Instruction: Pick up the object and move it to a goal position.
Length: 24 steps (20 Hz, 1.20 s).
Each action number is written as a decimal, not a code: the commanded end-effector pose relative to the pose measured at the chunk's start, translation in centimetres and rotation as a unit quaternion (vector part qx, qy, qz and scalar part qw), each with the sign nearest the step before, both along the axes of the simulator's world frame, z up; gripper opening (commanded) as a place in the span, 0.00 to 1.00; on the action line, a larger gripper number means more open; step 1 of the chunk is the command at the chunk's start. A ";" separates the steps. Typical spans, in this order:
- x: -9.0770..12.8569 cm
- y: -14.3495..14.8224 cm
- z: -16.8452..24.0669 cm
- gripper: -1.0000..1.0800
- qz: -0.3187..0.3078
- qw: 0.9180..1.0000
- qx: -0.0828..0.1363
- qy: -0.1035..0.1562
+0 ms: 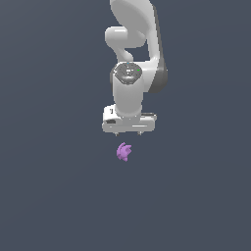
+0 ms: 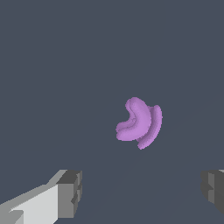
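In the exterior view, the white arm (image 1: 135,59) comes down from the top of the picture, its wrist pointing straight down and ending in the tool (image 1: 127,132). Two short dark fingertips (image 1: 114,133) show under the tool's wide white body, set well apart — the tool is open and holds nothing. Just below the tool, slightly toward the exterior view's left of its middle, sits the object (image 1: 124,151), a small light-purple lumpy piece with short pointed lobes. There is a clear gap between it and the fingertips; nothing touches it. It is much smaller than the tool's body. The surroundings are one flat dark grey-blue field, so whether the object rests on a counter cannot be told from this view.

In the wrist view, the object (image 2: 139,122) shows larger: two curved, crescent-like lobes lying one against the other, with rounded bumps at the ends. The tool's (image 2: 140,192) two grey finger pads (image 2: 70,192) appear at the edge of the picture, far apart, one on a white finger, the other cut off by the frame. The object lies beyond the pads, roughly in line with the gap between them — untouched.
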State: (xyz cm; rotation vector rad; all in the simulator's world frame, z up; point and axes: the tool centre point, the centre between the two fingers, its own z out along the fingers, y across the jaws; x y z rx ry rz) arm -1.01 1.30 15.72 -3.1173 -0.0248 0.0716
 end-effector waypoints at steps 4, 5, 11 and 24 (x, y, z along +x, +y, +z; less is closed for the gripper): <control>0.1 -0.1 0.2 0.96 -0.004 1.000 0.002 -0.001; 0.1 -0.2 0.4 0.96 -0.007 1.000 0.003 -0.002; 0.5 -0.7 1.5 0.96 -0.029 0.999 0.011 -0.008; 0.7 -0.9 0.6 0.96 -0.047 0.999 0.008 -0.009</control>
